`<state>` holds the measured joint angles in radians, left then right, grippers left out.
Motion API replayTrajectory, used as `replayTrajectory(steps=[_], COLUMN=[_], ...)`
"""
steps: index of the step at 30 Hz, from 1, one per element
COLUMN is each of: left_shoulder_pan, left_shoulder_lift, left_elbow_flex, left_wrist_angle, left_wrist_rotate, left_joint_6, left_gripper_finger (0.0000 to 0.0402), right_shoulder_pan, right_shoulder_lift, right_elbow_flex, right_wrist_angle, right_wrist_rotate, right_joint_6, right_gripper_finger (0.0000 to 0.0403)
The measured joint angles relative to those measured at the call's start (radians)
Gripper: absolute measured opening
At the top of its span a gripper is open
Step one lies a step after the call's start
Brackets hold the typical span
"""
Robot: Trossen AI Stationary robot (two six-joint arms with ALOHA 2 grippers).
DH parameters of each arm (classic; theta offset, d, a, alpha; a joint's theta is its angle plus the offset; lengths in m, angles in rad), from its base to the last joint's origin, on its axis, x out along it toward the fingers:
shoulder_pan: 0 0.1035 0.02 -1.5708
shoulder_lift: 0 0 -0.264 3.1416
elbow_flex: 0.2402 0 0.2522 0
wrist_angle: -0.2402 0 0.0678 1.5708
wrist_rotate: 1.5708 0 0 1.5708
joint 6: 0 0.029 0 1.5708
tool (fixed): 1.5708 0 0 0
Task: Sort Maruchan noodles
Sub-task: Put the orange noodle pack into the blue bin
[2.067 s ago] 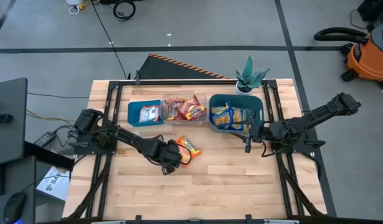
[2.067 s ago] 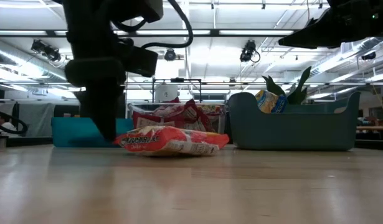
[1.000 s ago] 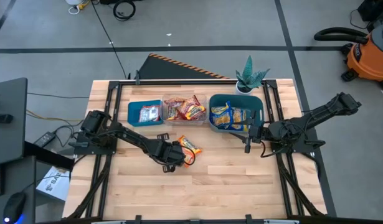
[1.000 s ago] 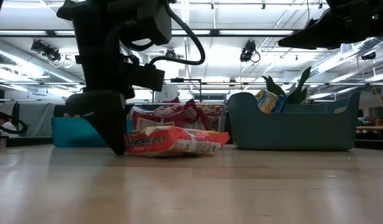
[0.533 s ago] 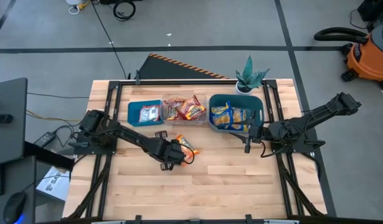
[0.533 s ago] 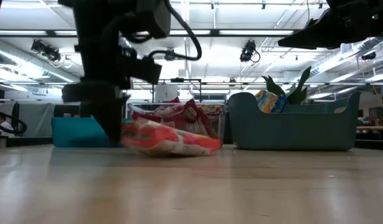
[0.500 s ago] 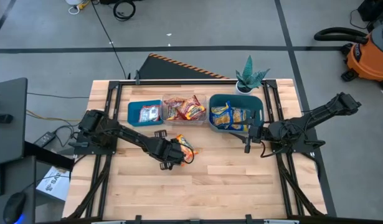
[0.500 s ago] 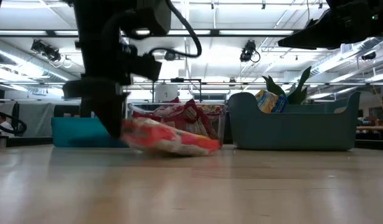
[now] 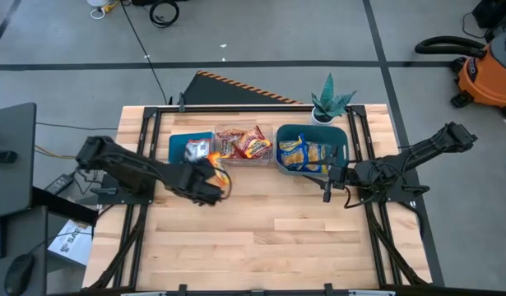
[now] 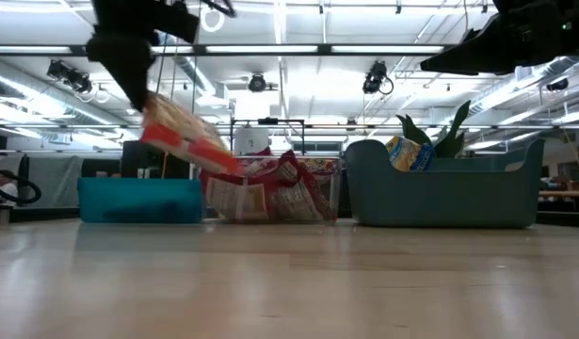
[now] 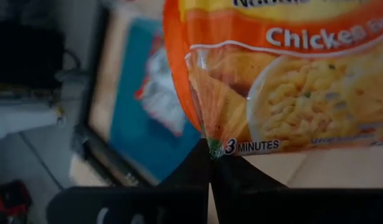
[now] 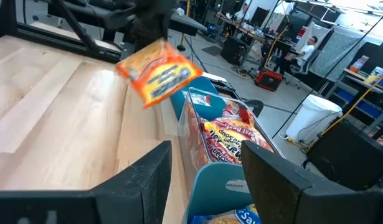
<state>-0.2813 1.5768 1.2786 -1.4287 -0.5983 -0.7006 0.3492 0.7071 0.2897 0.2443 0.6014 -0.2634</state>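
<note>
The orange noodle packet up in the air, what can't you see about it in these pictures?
- Crinkly orange plastic noodle packet: brand name cut off by the left wrist view's top edge.
- Same packet in the low view: print blurred.
- Left pincer shut on its corner: in the high view, arm and packet hide the fingers.
- Small teal plastic bin: its wall hides the contents in the low view.

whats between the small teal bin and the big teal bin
In the high view, the clear bin of red-orange packets sits between the small teal bin and the big teal bin.
</note>
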Motion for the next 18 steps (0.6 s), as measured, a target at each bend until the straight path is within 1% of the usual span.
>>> replayTrajectory(steps=[3, 6, 10, 15, 18], left_shoulder_pan=[0.001, 0.004, 0.026, 0.091, 0.143], left_shoulder_lift=[-0.072, -0.148, -0.236, -0.300, -0.302], left_elbow_flex=[-0.019, -0.027, -0.028, -0.028, -0.028], left_wrist_angle=[-0.066, -0.085, -0.090, -0.093, -0.098], left_wrist_rotate=[-0.056, -0.135, -0.218, -0.280, -0.289], left_joint_6=[-0.066, -0.125, -0.159, -0.181, -0.204], left_gripper_finger=[0.0009, 0.0010, 0.0010, 0.0010, 0.0010], right_shoulder_pan=[0.000, 0.000, 0.000, 0.000, 0.000], right_shoulder_lift=[0.000, 0.000, 0.000, 0.000, 0.000], right_elbow_flex=[0.000, 0.000, 0.000, 0.000, 0.000], right_wrist_angle=[0.000, 0.002, 0.007, 0.007, 0.008], right_wrist_rotate=[0.000, 0.000, -0.001, -0.001, -0.001], right_joint_6=[0.000, 0.000, 0.000, 0.000, 0.000], right_gripper_finger=[0.0199, 0.0199, 0.0199, 0.0199, 0.0199])
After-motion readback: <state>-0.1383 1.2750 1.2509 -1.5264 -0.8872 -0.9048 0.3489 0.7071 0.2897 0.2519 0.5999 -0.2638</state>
